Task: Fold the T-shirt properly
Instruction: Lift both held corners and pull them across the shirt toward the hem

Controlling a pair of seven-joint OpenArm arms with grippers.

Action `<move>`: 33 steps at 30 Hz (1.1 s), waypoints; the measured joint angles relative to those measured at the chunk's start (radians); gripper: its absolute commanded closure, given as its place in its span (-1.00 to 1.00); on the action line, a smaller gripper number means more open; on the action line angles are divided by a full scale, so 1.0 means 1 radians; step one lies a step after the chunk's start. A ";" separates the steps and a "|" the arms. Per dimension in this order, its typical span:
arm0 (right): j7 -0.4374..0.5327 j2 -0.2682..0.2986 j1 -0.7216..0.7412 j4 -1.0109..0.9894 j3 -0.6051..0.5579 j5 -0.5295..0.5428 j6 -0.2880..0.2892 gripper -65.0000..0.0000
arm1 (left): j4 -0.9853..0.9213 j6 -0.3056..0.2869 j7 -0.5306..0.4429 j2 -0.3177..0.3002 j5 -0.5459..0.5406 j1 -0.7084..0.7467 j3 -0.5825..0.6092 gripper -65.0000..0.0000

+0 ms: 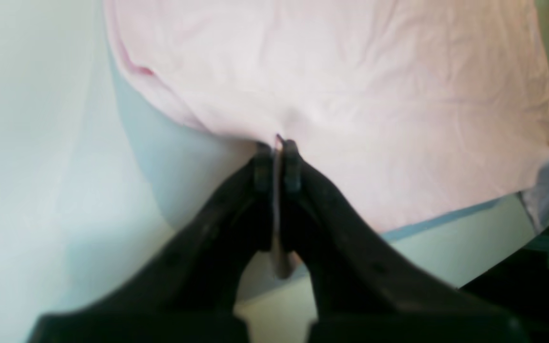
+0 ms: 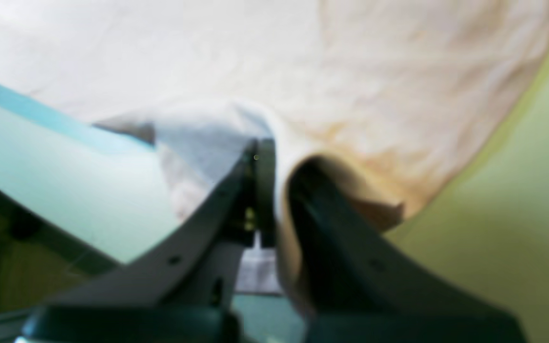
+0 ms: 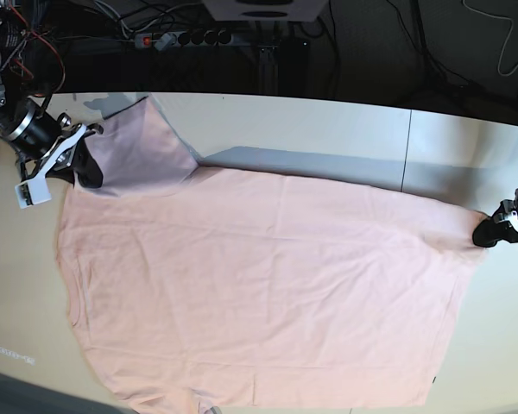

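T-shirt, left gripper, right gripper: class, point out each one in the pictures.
T-shirt [image 3: 268, 293], base view, middle of the spread pink cloth.
Left gripper [image 1: 277, 145], left wrist view, between its fingertips.
Right gripper [image 2: 274, 157], right wrist view, between its fingertips.

Setting: robotics lab or test bench. Evidence: a plain pale table [image 3: 328, 129] with a seam across its top, a power strip [image 3: 183, 38] and loose cables [image 3: 34, 52] on the dark floor behind it, an equipment base [image 3: 261, 9] at the back edge
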 measured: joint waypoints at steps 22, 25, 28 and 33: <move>0.003 0.155 0.513 -0.357 -0.272 -0.012 0.025 1.00 | -0.015 -0.008 -0.115 -0.003 0.208 -0.286 0.341 1.00; 0.005 0.155 0.619 -0.427 -0.367 -0.044 0.026 1.00 | -0.084 -0.011 -0.163 0.000 0.254 -0.349 0.377 1.00; 0.003 0.154 0.712 -0.491 -0.460 -0.051 0.026 1.00 | -0.180 -0.011 -0.190 0.015 0.267 -0.402 0.377 1.00; 0.009 0.143 0.859 -0.596 -0.569 -0.066 0.027 1.00 | -0.312 -0.012 -0.282 0.079 0.360 -0.465 0.377 1.00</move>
